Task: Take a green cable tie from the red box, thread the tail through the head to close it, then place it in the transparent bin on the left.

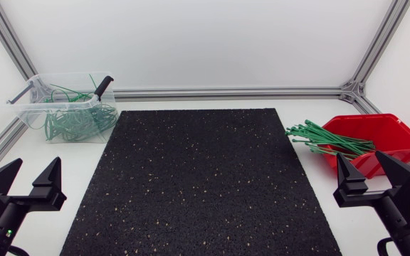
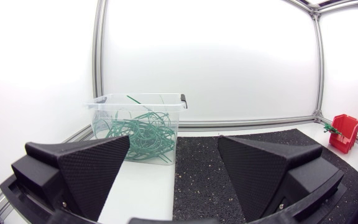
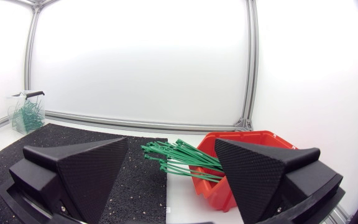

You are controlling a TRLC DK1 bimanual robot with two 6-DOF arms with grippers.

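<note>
1. While both arms are sitting low at the six o'clock edge of the table [image 1: 84, 192], we are holding our left gripper [image 1: 34, 174] at about eight o'clock and our right gripper [image 1: 360, 167] at about four o'clock.
2. Both grippers are standing with their fingers spread wide and are gripping nothing.
3. At three o'clock the red box [image 1: 397, 139] is sitting on the white surface, just ahead of the right gripper and beside the black mat [image 1: 198, 185].
4. Straight green cable ties [image 1: 326, 140] are spilling from its open side toward nine o'clock, their tips reaching over the mat's edge.
5. At ten o'clock the transparent bin [image 1: 27, 107] is standing just off the mat's far corner; looped ties [image 1: 77, 121] are lying piled inside, and a black clip [image 1: 103, 87] is resting on its rim.
6. From the left wrist, we are seeing the bin [image 2: 166, 109] ahead of the left gripper [image 2: 173, 146] at about eleven o'clock.
7. From the right wrist, the cable ties [image 3: 179, 155] and red box [image 3: 253, 138] are lying ahead of the right gripper [image 3: 171, 146], toward one o'clock.
</note>
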